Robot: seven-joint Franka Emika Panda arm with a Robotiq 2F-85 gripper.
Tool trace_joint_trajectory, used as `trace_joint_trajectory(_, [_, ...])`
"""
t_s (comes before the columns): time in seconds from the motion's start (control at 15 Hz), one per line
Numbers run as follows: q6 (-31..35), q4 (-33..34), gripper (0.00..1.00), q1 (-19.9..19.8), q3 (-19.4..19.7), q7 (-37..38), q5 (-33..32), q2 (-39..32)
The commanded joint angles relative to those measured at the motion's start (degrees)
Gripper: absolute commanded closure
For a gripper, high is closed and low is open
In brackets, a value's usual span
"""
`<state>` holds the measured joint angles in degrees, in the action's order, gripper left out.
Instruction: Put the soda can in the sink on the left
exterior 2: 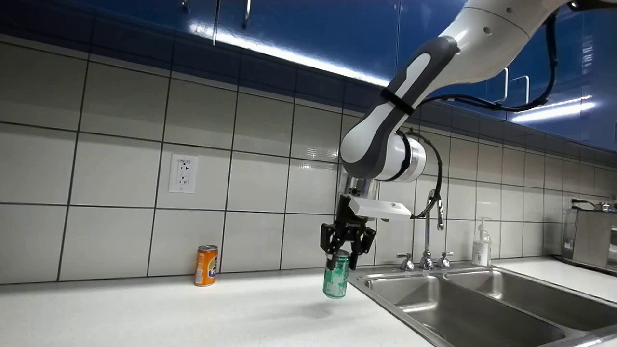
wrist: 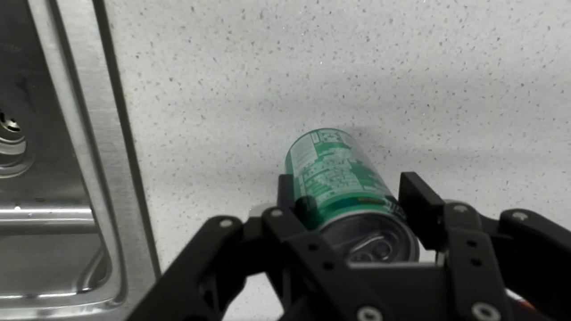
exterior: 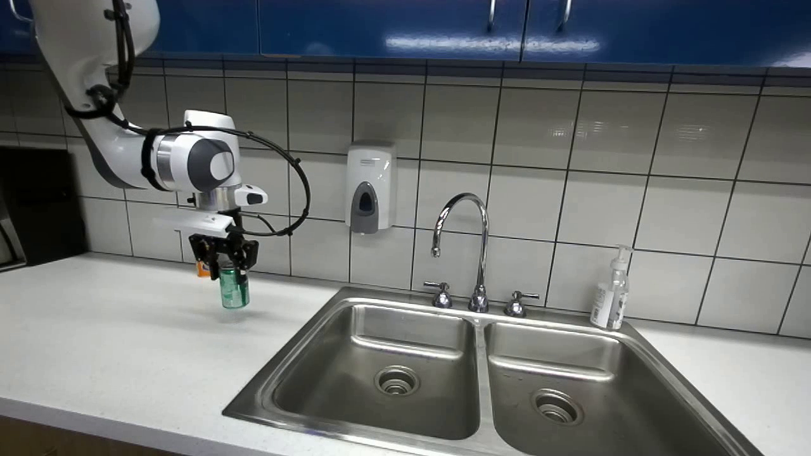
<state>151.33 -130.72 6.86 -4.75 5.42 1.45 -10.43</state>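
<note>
A green soda can [exterior: 234,294] is held nearly upright, slightly tilted, a little above the white counter; its shadow lies below it. It also shows in an exterior view [exterior 2: 336,280] and the wrist view [wrist: 334,174], where its dark top with the tab faces the camera. My gripper [exterior: 228,277] is shut on the can's upper part, one finger on each side, also seen in an exterior view [exterior 2: 342,263] and the wrist view [wrist: 348,191]. The left sink basin [exterior: 329,386] is to the right of the can. The sink's rim [wrist: 107,151] shows at the left in the wrist view.
An orange can [exterior 2: 206,266] stands on the counter by the tiled wall, mostly hidden behind the gripper in an exterior view [exterior: 202,270]. A faucet [exterior: 485,253] rises behind the sink. A soap bottle [exterior: 611,291] stands at the back right. A dispenser [exterior: 371,187] hangs on the wall.
</note>
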Motion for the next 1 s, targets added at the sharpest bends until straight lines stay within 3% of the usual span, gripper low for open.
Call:
trace_joint_trajectory(0.0, [-0.4, -3.1, 0.64, -0.3, 1.0, 1.8, -1.9, 5.6])
trace_joint_trajectory(0.93, [-1.2, -10.2, 0.64, -6.0, 5.7, -0.1, -2.0, 15.6])
